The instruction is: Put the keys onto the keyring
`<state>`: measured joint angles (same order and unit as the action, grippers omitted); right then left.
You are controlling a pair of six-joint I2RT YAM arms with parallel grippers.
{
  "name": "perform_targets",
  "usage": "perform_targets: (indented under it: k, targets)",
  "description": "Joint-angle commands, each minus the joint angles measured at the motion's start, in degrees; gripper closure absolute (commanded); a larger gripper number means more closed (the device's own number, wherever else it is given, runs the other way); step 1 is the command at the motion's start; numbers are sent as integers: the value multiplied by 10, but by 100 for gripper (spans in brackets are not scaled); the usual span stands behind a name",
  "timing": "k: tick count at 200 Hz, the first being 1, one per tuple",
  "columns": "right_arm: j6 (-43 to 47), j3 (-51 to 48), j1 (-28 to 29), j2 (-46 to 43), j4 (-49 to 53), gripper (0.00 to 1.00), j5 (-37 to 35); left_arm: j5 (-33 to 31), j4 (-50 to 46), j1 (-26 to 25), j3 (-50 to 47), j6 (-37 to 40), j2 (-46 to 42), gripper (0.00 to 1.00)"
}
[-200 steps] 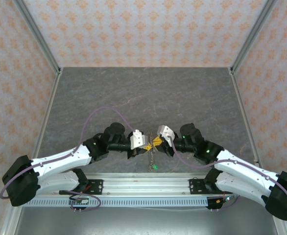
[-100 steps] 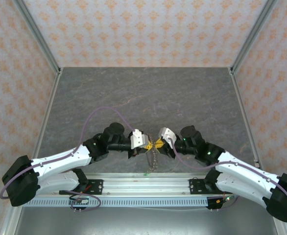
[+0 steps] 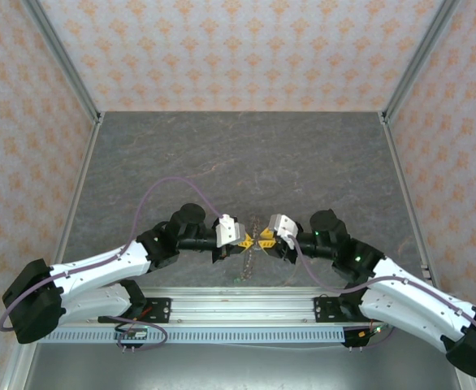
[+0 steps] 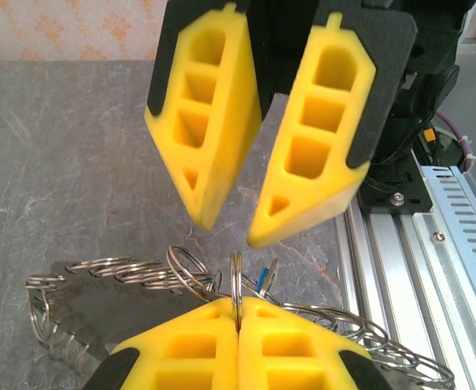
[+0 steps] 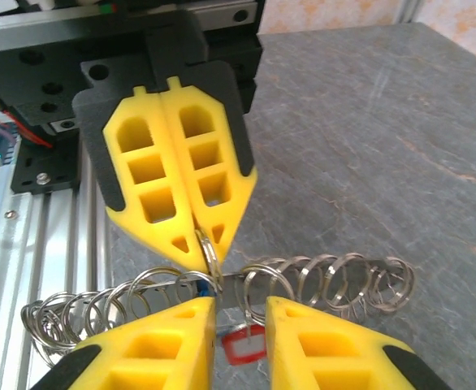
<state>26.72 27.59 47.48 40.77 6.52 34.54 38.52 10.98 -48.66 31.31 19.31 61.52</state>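
The left claw (image 4: pixel 238 313) clenches a ring of the keyring (image 5: pixel 335 280); at its twelve o'clock the right claw (image 4: pixel 231 234) has just spread — released, empty. The red-tagged key (image 5: pixel 242 349) dangles at six o'clock under the keyring — a regrasp looks due.

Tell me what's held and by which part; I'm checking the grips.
Left gripper pinches the keyring by one ring's rim; right gripper, open, holds nothing.

Bright, even diffuse light from above, only faint soft shadows on the table (image 3: pixel 222 154), small glints on the keyring (image 5: pixel 348 276), top view crisp, wrist views sharp mid-frame with mild wide-angle stretch toward the edges.
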Motion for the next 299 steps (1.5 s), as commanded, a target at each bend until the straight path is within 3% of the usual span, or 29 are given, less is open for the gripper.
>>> perform_targets:
  k: [1,34,76,102,114,141,201,241,272,299]
  targets:
    - [25,25,3,18,-22,77,38,7,20,-3,10,-3,-10,100]
    - [19,25,3,41,-53,79,42,10,15,-3,12,0,-11,100]
    - [5,23,3,51,-64,99,50,7,11,-3,13,1,-7,100]
    - [6,25,3,52,-48,100,37,-17,1,-2,12,4,-7,100]
    - [6,26,3,55,-45,100,28,-33,-4,-2,12,5,-6,92]
    - [-4,25,3,65,-58,100,5,-58,-12,-2,8,0,-14,88]
    - [-49,33,2,121,-125,100,-69,-191,4,-3,-39,-33,-104,70]
    - [-71,76,0,199,-177,100,-109,-268,-18,-2,-68,-61,-188,64]
    - [-82,126,-11,266,-214,100,-120,-289,-32,-1,-86,-88,-263,62]
    - [-93,166,-20,329,-235,100,-120,-323,-50,-1,-99,-107,-312,50]
